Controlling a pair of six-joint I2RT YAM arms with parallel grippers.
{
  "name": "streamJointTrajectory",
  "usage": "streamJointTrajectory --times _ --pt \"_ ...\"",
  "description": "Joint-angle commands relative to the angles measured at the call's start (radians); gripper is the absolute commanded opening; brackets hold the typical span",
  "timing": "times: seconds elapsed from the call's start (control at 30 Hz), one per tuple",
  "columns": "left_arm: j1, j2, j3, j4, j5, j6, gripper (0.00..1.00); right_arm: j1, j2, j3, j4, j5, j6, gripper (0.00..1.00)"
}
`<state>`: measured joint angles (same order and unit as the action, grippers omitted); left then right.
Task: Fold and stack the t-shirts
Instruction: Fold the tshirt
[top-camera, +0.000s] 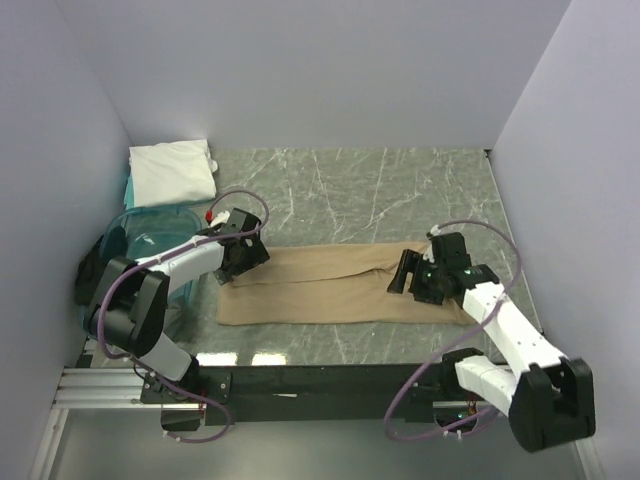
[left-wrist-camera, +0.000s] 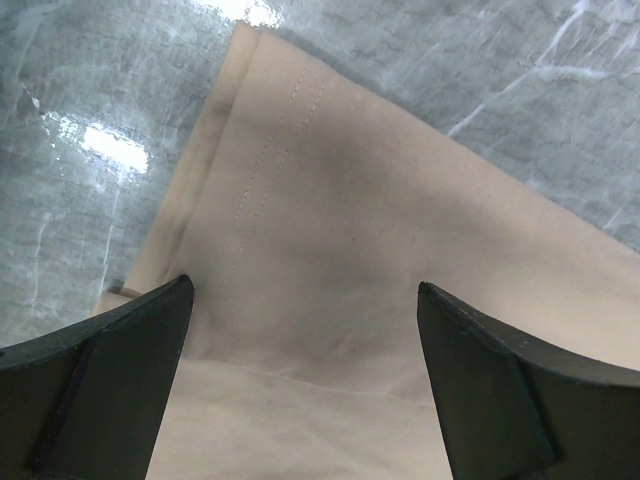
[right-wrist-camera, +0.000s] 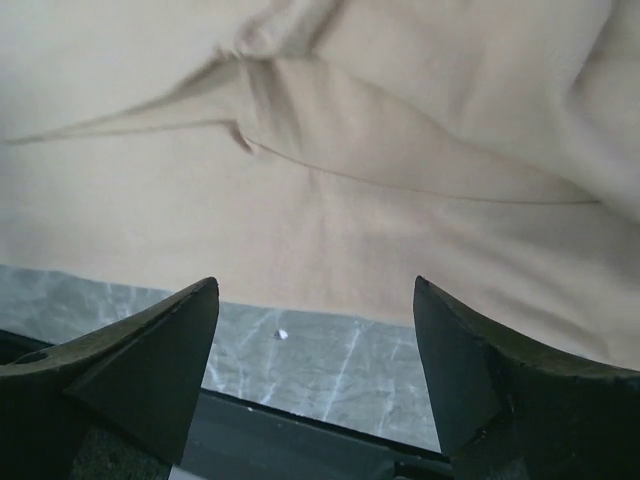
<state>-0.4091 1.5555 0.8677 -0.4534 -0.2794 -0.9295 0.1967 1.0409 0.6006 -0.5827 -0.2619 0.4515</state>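
A tan t-shirt (top-camera: 330, 285) lies folded lengthwise into a long strip across the marble table. My left gripper (top-camera: 248, 248) is open above the strip's left end; the left wrist view shows the stitched hem (left-wrist-camera: 270, 150) between my spread fingers (left-wrist-camera: 130, 350). My right gripper (top-camera: 412, 275) is open over the right end; the right wrist view shows creased tan fabric (right-wrist-camera: 330, 170) and the near table edge. A folded white t-shirt (top-camera: 172, 172) lies at the back left corner.
A clear teal bin (top-camera: 150, 235) stands at the left, beside the left arm. The black base rail (top-camera: 330, 380) runs along the near edge. White walls enclose the marble table (top-camera: 380, 190) on three sides.
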Motion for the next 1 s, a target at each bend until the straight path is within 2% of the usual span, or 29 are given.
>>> streamJointTrajectory --times 0.0,0.07,0.17,0.3,0.43,0.5,0.67,0.7,0.73,0.9,0.93,0.97 --pt "0.000 0.008 0.004 0.002 -0.029 0.004 1.00 0.000 -0.087 0.059 -0.008 0.090 0.013 0.85" --pt "0.000 0.014 0.002 0.013 -0.011 0.008 0.99 -0.002 -0.061 0.134 0.015 0.171 0.036 0.87" --pt "0.000 0.012 -0.001 0.010 -0.014 0.003 0.99 0.001 0.066 0.264 0.017 0.260 0.065 0.87" --pt "0.001 0.003 -0.009 0.007 -0.020 0.000 0.99 0.023 0.310 0.393 0.021 0.398 0.095 0.86" --pt "0.000 0.002 -0.013 0.004 -0.024 0.003 1.00 0.058 0.523 0.540 -0.069 0.568 0.127 0.80" --pt "0.000 0.003 -0.018 0.005 -0.021 0.004 0.99 0.072 0.611 0.567 -0.101 0.593 0.142 0.76" --pt "0.000 0.018 -0.015 0.012 -0.020 0.009 1.00 0.102 0.708 0.605 -0.129 0.648 0.167 0.68" --pt "0.000 0.018 -0.015 0.012 -0.020 0.009 0.99 0.106 0.723 0.608 -0.134 0.656 0.170 0.64" --pt "0.000 0.020 -0.013 0.012 -0.026 0.009 0.99 0.107 0.725 0.608 -0.137 0.661 0.173 0.54" --pt "0.000 0.020 -0.010 0.007 -0.037 0.009 0.99 0.118 0.690 0.578 -0.154 0.682 0.202 0.33" --pt "0.000 0.021 -0.010 0.007 -0.035 0.009 0.99 0.121 0.682 0.565 -0.154 0.681 0.200 0.22" --pt "0.000 0.021 -0.010 0.007 -0.035 0.011 0.99 0.124 0.677 0.559 -0.158 0.679 0.208 0.15"
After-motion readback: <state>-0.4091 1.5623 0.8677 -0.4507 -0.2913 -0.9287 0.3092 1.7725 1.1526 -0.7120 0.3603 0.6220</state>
